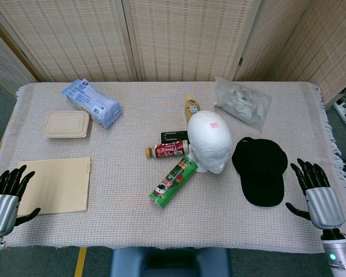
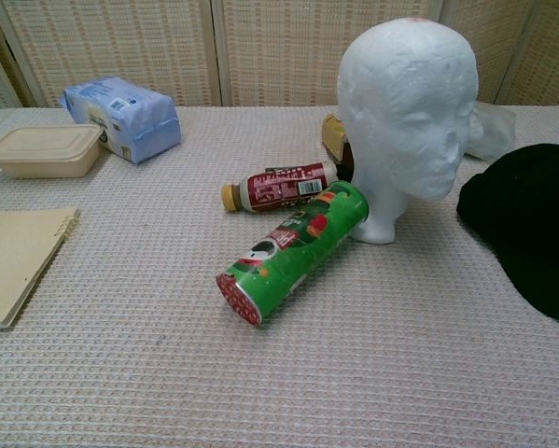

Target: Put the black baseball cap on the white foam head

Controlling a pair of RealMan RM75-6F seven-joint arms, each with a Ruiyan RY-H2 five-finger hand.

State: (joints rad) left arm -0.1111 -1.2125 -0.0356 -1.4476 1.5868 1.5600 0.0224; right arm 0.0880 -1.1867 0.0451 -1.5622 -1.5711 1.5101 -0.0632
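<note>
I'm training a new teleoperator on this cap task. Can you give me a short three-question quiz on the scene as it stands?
1. True or false: the black baseball cap already sits on the white foam head.
2. Which hand is nearer the cap? A) left hand B) right hand
3. Fill in: the green tube can lying on its side touches the foam head's ____.

Key:
1. False; it lies flat on the table beside the head.
2. B
3. base
</note>
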